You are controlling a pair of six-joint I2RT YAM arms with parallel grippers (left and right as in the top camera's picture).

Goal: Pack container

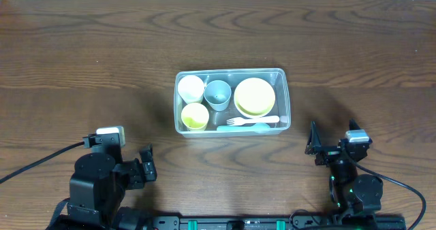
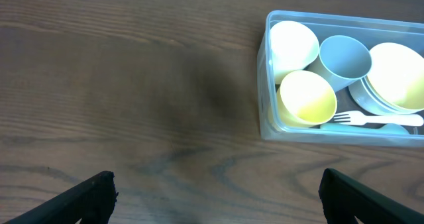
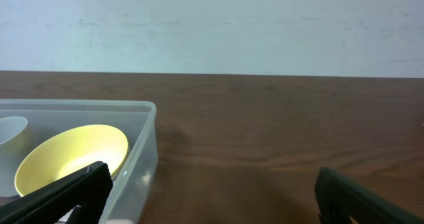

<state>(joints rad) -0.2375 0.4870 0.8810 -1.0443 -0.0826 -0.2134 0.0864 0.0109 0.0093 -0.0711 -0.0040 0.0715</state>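
Beyond the left gripper (image 1: 145,164), rightward: the container (image 1: 230,71)

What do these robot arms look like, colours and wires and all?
Both arms are black with chunky rounded joints. The left gripper and right gripper have dark tapering fingers. Each wrist carries a small pale box, a black cable trails off each arm, and green lights glow on the right one.

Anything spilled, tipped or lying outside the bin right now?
Nothing stands out. The container sits flat on the table; the white cup, grey cup, yellow cup and yellow bowl sit open side up inside it, and the white fork lies flat along its near wall.
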